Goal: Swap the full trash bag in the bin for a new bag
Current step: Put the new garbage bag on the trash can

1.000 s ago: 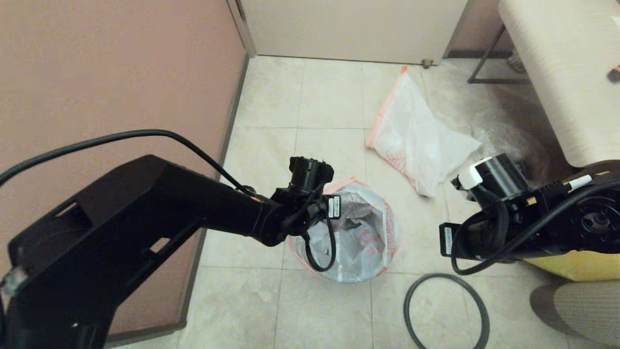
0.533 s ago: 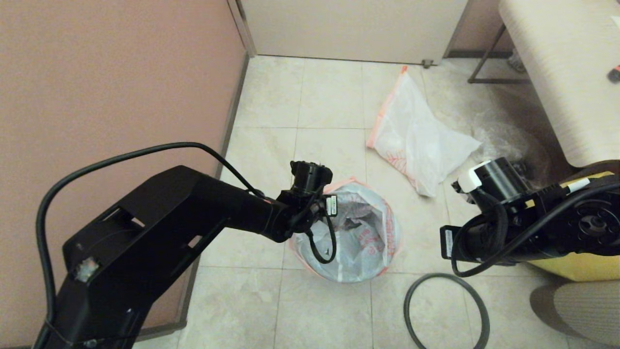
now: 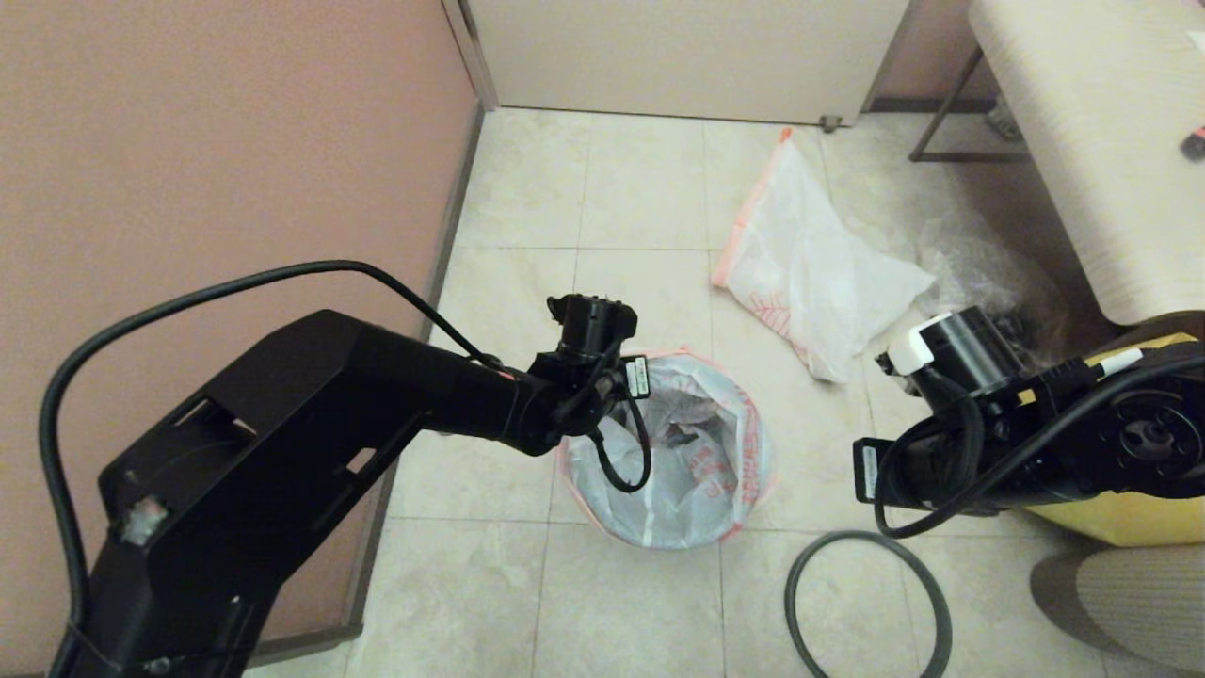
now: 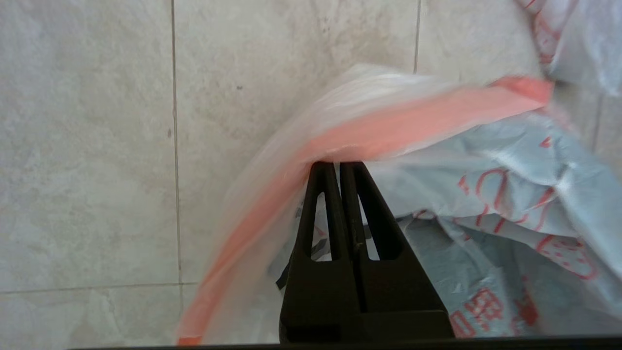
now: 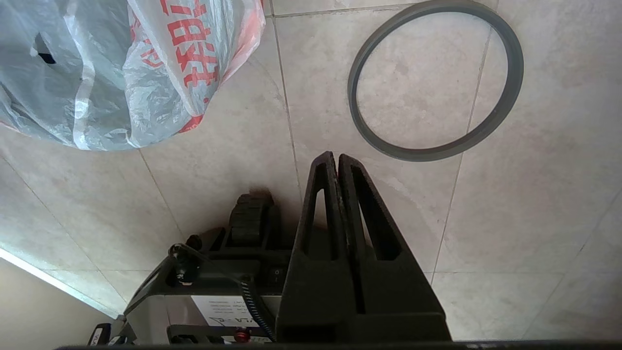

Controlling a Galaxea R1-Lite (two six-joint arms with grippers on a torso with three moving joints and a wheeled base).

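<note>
The full trash bag (image 3: 701, 471) is white with an orange-red hem and red print, and stands open-mouthed in the middle of the floor. It drapes over the bin, which is hidden under it. My left gripper (image 4: 338, 165) is shut on the orange hem (image 4: 418, 124) at the bag's left rim, and its wrist (image 3: 588, 367) hangs over that edge. The new bag (image 3: 810, 268) lies flat on the tiles farther back, to the right. My right gripper (image 5: 336, 156) is shut and empty, low over bare tiles to the right of the full bag.
The bin's dark grey ring (image 3: 866, 603) lies loose on the floor near my right arm (image 3: 979, 424). A clear wrinkly bag (image 3: 988, 268), a yellow tote (image 3: 1130, 518) and a bench (image 3: 1101, 141) crowd the right. A wall (image 3: 235, 141) closes the left.
My left wrist has shifted a little left and back with the hem, and the bag's left rim has stretched that way. The right arm has barely moved.
</note>
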